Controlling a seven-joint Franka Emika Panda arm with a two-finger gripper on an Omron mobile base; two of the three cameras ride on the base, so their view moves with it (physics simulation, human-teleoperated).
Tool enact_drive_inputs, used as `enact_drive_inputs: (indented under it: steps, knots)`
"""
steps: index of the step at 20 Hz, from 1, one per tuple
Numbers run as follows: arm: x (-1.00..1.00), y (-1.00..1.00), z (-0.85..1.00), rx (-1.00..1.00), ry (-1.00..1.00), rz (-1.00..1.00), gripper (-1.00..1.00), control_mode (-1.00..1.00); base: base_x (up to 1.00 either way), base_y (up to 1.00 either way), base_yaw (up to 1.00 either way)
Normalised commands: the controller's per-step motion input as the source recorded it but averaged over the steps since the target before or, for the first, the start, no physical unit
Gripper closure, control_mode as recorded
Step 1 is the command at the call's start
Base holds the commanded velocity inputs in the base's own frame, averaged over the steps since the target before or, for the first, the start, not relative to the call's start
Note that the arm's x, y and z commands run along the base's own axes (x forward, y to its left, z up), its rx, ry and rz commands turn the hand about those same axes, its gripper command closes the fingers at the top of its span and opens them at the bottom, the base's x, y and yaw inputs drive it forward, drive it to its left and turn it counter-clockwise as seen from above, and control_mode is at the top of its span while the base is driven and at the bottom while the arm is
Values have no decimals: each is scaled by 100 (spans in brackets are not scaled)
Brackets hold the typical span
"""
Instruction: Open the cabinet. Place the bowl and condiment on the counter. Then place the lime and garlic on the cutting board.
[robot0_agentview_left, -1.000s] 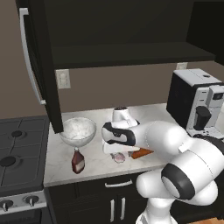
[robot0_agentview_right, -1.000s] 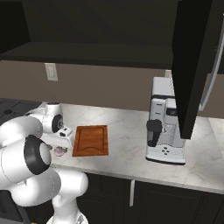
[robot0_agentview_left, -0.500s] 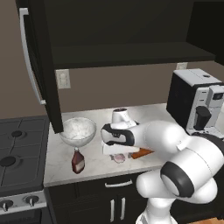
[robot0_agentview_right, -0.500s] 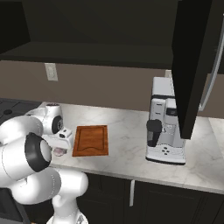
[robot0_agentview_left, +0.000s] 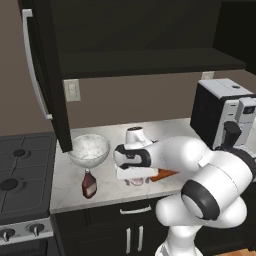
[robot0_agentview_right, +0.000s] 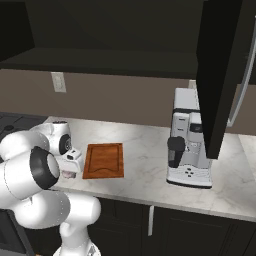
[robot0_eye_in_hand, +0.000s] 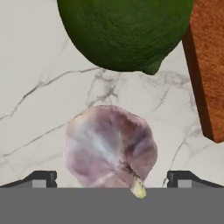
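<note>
end effector (robot0_eye_in_hand: 112, 179) spread, straddling garlic (robot0_eye_in_hand: 109, 151) | lime (robot0_eye_in_hand: 124, 33) just beyond | cutting board (robot0_eye_in_hand: 210, 65) beside

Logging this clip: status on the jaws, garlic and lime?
Gripper open, jaws straddling garlic on counter. Lime just beyond, off cutting board. Nothing blocking.
</note>
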Motion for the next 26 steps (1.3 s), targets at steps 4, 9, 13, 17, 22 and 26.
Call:
enact_drive_inputs:
  steps: [4, 9, 13, 17, 22, 26]
  knots:
    - [0, 0, -12, -2, 1, 0, -100, -100, 0, 0, 0]
    - [0, 0, -11, -2, 0, 0, -100, -100, 0, 0, 0]
    - [0, 0, -6, 0, 0, 0, -100, -100, 0, 0, 0]
    - [1, 0, 0, 0, 0, 0, -100, -100, 0, 0, 0]
    - [2, 0, 0, 0, 0, 0, -100, -100, 0, 0, 0]
    - [1, 0, -4, 0, 0, 0, -100, -100, 0, 0, 0]
